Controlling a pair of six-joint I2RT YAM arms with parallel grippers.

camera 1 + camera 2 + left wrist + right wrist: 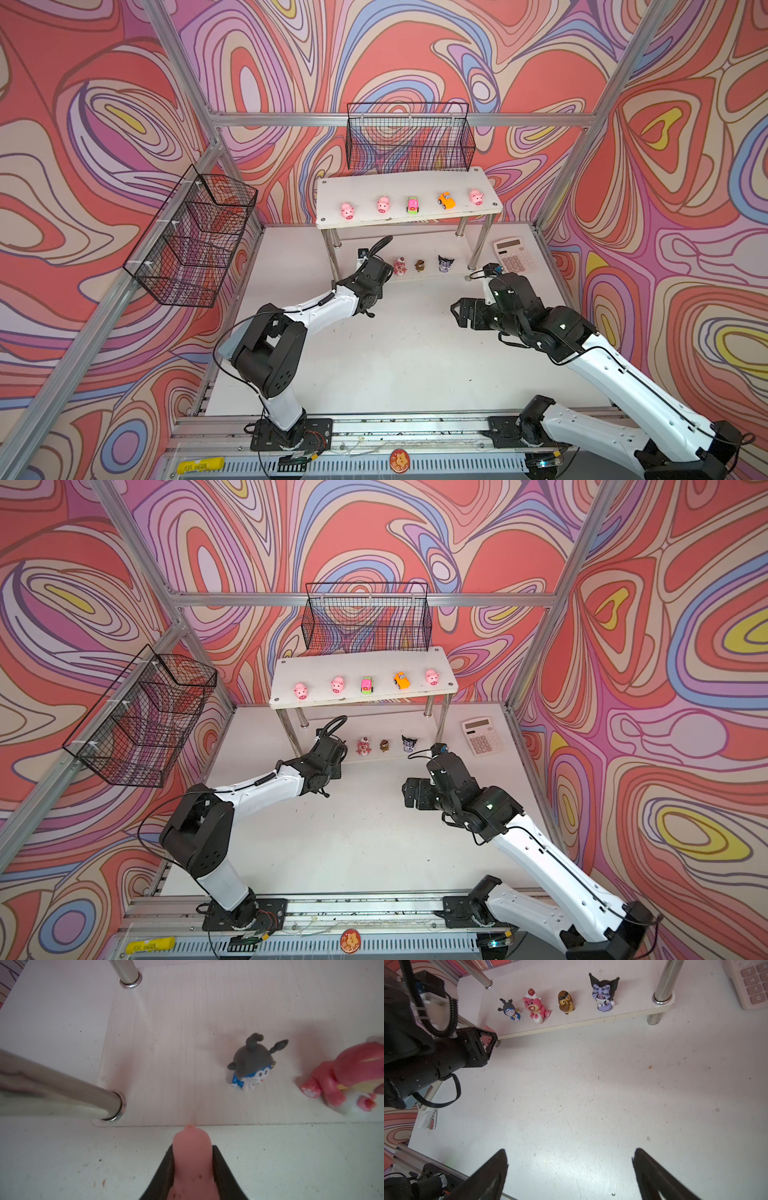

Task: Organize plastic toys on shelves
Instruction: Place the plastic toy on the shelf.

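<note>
Holding: the pink pig (192,1140) is pinched between the jaws of the left tool (193,1153); its tip is at the front edge of the lower board (207,1012), near a chrome leg (62,1093).
Lower board: the grey horned figure (509,1009), pink bear (535,1006), brown figure (566,1002) and dark horned figure (604,993) stand upright in a row, each apart from the next.
Upper board (374,187): one pig (347,210), second pig (383,204), pink-green car (412,205), orange car (446,200) and third pig (476,196) are spaced in a line.
Progress: nearly done, by my reading. Nine toys are shelved and only the held pig is left, probably for the free end beside the grey horned figure.
Materials: the pigs are smooth, rounded and matt. The boards are white with faint grain and rounded corners, and the legs are mirror-bright tube.
Right tool (570,1150): spread wide and gripping nothing, above the scuffed white bench (395,353).
Surroundings: a calculator (513,255) lies near the shelves, and wire baskets (409,137) hang on the walls.
</note>
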